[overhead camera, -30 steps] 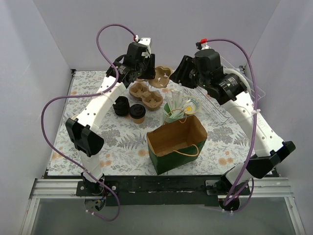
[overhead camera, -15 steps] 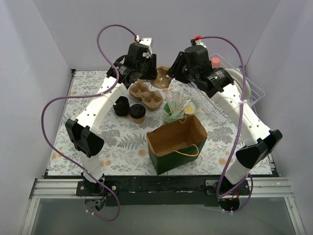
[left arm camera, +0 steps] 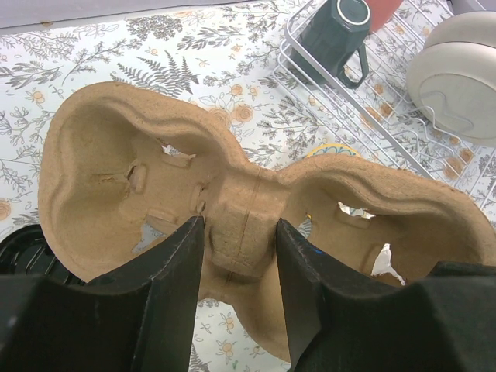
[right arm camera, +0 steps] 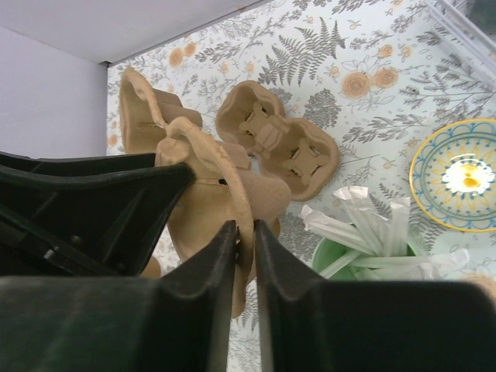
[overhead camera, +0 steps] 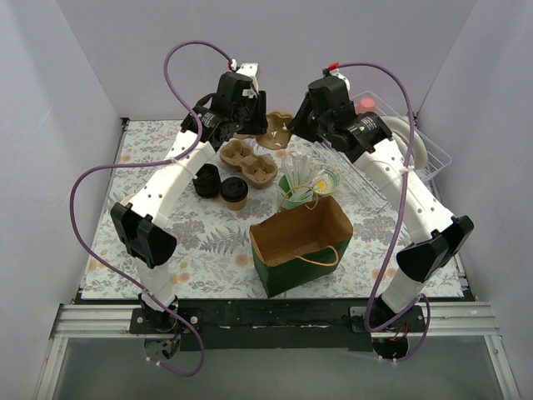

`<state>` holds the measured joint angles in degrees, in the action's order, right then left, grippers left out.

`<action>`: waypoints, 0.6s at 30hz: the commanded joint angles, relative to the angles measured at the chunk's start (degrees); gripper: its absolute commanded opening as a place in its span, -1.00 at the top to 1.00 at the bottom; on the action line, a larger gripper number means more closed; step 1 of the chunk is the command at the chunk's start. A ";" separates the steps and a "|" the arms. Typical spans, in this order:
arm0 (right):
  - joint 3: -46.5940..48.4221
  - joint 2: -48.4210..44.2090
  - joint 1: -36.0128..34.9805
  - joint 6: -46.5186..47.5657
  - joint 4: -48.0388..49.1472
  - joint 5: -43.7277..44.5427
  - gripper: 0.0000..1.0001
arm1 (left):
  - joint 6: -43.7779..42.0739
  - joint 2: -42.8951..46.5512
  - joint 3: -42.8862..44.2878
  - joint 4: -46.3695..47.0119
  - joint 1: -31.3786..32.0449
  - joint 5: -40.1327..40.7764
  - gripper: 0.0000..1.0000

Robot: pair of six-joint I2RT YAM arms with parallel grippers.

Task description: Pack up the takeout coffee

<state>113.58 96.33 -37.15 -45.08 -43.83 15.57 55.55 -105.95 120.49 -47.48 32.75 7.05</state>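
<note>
1. Since a second ago, the right gripper (overhead camera: 296, 125) has swung in from the right toward the far centre and its jaws have narrowed. The left gripper (overhead camera: 254, 125) has stayed in place.
2. Seen from above, both grippers meet at the lifted carrier (overhead camera: 276, 133). The takeout coffee (overhead camera: 234, 192) stands on the table left of centre, apart from both. It is just beside the lid stack (overhead camera: 206, 180) and near the second carrier (overhead camera: 247, 162).
3. In the left wrist view, the left fingers (left arm camera: 174, 287) stand about half open, one on each side of the lifted carrier's middle bridge, and they hold it.
4. In the right wrist view, the right fingers (right arm camera: 213, 263) are almost closed and pinch the thin rim of the lifted carrier.
5. I think the coffee has a soft paper wall that dents easily, and its lid may pop off. A gentle grip on the wall below the lid seems best. I cannot tell if it is full.
6. On its near side there is open table. The paper bag (overhead camera: 300, 242) stands near on the right, and the dish rack (overhead camera: 433, 150) lies at the far right.
</note>
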 commanded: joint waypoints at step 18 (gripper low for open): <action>8.49 -8.79 9.62 13.87 -0.63 -12.02 0.97 | 5.97 11.37 5.20 -0.77 0.65 -4.93 -0.64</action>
<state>115.68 92.16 -32.25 -35.94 -42.70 11.40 58.37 -102.24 123.50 -47.66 33.19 5.23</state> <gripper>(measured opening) 0.033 0.806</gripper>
